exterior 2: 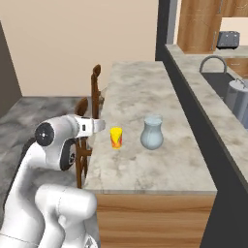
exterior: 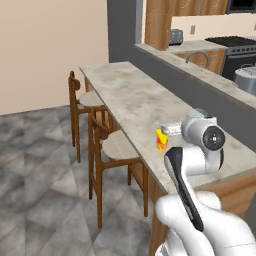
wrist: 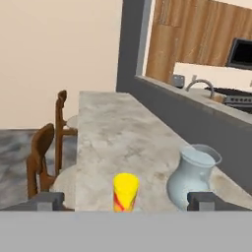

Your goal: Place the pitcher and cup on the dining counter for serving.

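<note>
The small yellow cup (exterior 2: 116,137) with its red-orange mark stands upright on the dining counter (exterior 2: 140,87), near the counter's front-left edge. The pale blue-grey pitcher (exterior 2: 152,132) stands upright just to the cup's right, a short gap between them. In the hand view the cup (wrist: 125,192) and pitcher (wrist: 193,177) sit on the marbled top ahead of my gripper (wrist: 127,202), whose fingertips (wrist: 47,201) are spread wide apart, open and holding nothing. From the right base view my hand (exterior 2: 97,126) hovers left of the cup, off the counter's edge. The cup (exterior: 161,139) also shows beside my wrist.
Two wooden stools (exterior: 80,100) (exterior: 107,142) stand along the counter's left side. A dark raised wall (exterior 2: 193,111) borders its right side; beyond lie the sink faucet (exterior 2: 213,62), a metal pot (exterior 2: 237,99), a toaster (exterior 2: 227,38) and the stove (exterior: 235,42).
</note>
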